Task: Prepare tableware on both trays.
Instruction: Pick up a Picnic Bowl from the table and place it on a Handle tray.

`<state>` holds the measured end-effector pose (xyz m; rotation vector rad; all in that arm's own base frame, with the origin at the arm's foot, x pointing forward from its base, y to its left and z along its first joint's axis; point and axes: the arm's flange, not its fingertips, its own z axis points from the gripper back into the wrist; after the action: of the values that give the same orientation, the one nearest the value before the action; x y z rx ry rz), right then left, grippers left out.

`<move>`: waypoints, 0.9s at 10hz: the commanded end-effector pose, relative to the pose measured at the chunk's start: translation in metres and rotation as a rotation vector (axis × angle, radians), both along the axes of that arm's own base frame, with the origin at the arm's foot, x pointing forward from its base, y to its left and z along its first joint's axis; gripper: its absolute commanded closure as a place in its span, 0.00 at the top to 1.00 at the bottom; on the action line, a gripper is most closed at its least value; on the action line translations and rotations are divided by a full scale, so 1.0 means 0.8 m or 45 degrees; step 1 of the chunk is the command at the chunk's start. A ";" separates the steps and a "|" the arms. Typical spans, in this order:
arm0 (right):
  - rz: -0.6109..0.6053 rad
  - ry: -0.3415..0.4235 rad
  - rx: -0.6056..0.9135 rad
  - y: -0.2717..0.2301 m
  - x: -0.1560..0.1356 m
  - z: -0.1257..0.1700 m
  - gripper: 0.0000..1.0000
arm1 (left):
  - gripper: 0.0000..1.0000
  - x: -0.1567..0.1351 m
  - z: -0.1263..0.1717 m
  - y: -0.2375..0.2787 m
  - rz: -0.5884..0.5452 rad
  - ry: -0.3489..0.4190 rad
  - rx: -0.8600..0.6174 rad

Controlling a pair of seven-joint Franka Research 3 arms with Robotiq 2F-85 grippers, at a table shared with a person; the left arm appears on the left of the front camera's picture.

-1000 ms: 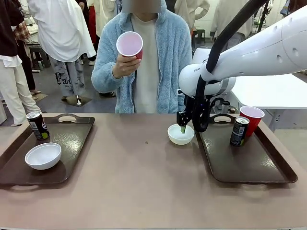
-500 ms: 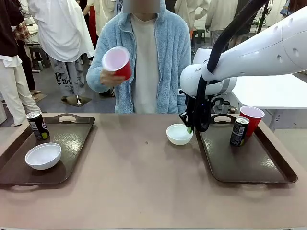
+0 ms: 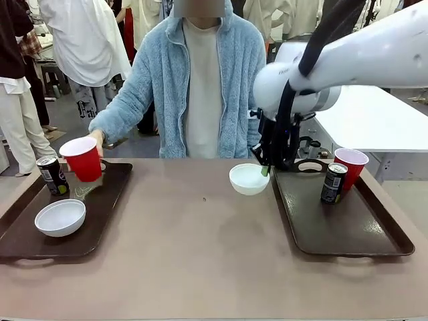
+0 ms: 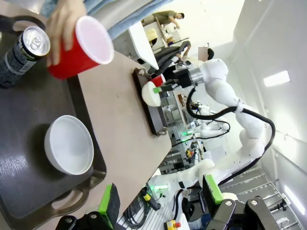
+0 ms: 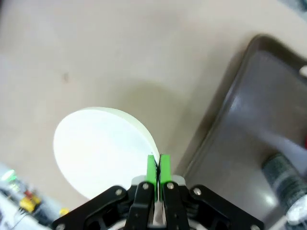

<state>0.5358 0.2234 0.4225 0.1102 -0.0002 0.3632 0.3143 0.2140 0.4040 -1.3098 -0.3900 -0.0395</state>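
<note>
My right gripper (image 3: 265, 170) is shut on the rim of a small white bowl (image 3: 248, 179) and holds it a little above the table, just left of the right tray (image 3: 348, 231). In the right wrist view the green pads (image 5: 164, 167) pinch the bowl's (image 5: 98, 146) edge beside that tray (image 5: 249, 115). On that tray stand a black can (image 3: 333, 183) and a red cup (image 3: 350, 167). The left tray (image 3: 100, 200) carries a second white bowl (image 3: 60, 217) and a can (image 3: 52, 175). The person's hand (image 3: 97, 139) holds a red cup (image 3: 83, 158) at its far end. My left gripper (image 4: 160, 196) hangs open beside the left tray (image 4: 29, 110).
The person in a light blue fleece stands at the far edge of the table (image 3: 194, 254), one arm stretched to the left tray. The brown tabletop lies bare between the two trays. Other people stand in the background.
My right gripper has lifted the white bowl off the table and a little toward me. The person has brought the red cup down from chest height to the left tray.
</note>
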 end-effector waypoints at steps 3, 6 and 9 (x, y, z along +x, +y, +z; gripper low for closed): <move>-0.118 -0.048 0.031 -0.060 -0.120 0.069 0.00 | 0.92 -0.001 0.003 0.002 0.008 -0.013 -0.018; -0.290 0.006 0.058 -0.130 -0.179 0.034 0.00 | 0.92 -0.001 0.003 0.002 0.008 -0.013 -0.018; -0.449 -0.004 0.148 -0.192 -0.213 0.004 0.00 | 0.92 -0.001 0.003 0.002 0.008 -0.013 -0.018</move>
<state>0.3740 0.0748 0.4294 0.1785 0.0052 0.0442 0.3144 0.2141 0.4038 -1.3098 -0.3894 -0.0387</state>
